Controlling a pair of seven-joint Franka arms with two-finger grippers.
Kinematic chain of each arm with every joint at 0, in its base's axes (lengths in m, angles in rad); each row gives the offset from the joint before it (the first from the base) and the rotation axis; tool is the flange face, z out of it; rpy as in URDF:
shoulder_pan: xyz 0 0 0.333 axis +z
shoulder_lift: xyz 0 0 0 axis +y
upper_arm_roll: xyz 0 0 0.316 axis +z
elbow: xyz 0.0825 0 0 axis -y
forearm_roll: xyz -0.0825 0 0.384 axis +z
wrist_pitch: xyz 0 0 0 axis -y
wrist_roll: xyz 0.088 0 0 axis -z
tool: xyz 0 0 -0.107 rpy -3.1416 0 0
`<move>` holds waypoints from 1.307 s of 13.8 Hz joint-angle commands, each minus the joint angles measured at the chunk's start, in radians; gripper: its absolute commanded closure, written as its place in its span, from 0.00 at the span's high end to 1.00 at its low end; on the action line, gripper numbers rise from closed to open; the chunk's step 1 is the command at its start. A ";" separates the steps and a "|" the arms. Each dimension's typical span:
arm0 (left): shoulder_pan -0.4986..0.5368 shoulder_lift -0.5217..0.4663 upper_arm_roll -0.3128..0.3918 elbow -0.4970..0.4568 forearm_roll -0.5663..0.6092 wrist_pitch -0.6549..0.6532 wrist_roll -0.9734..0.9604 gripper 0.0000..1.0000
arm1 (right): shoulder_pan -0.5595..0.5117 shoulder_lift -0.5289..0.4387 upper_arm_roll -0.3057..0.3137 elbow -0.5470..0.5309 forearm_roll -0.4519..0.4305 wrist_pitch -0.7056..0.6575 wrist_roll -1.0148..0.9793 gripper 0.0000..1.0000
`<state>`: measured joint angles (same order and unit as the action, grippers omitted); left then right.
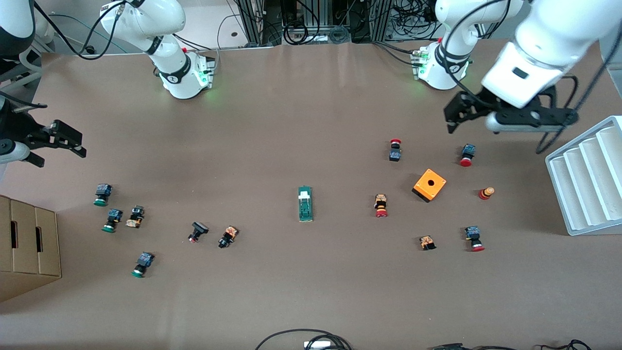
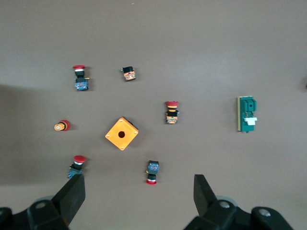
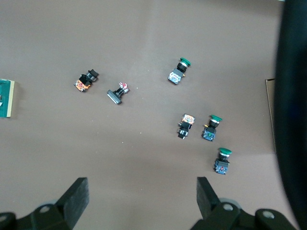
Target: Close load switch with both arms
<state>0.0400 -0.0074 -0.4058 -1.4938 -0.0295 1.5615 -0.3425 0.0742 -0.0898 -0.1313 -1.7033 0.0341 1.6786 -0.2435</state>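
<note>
- The load switch [image 1: 305, 203] lay flat on the worktop [image 1: 311, 291], alone near the middle, well apart from both pincers and roughly between them, with its white block toward the arms' bases.
- We judged the main risk to be a long reach: each pincer had to travel over loose parts, and a low pass could knock them about.
- On the left pincer's way in lay the orange box [image 1: 429, 184] and several red-capped push buttons [image 1: 381, 206]; on the right pincer's way in lay the green-capped push buttons [image 1: 103, 194] and some black parts.
- The bar was slim and unfixed, so we thought a push from one arm alone might slide it rather than close it.
- The left pincer [image 1: 505, 114] hung in the air over the worktop near the white tray [image 1: 585, 177], fingers spread wide, holding and touching nothing.
- The right pincer [image 1: 51, 141] hung over the worktop's edge above the cardboard box [image 1: 29, 248], also spread wide and empty.
</note>
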 commanded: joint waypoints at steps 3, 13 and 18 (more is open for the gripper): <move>0.006 -0.022 -0.119 0.003 0.025 0.035 -0.094 1.00 | 0.006 0.002 -0.005 0.010 -0.014 -0.011 -0.008 1.00; -0.015 -0.020 -0.283 -0.057 0.215 0.135 -0.338 1.00 | 0.006 0.002 -0.005 0.010 -0.014 -0.011 -0.008 1.00; -0.109 -0.026 -0.283 -0.074 0.247 0.152 -0.498 1.00 | 0.006 0.002 -0.005 0.010 -0.014 -0.011 -0.008 1.00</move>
<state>-0.0457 -0.0125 -0.6915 -1.5457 0.1828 1.6953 -0.7818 0.0742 -0.0897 -0.1314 -1.7033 0.0341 1.6785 -0.2435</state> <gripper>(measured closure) 0.000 0.000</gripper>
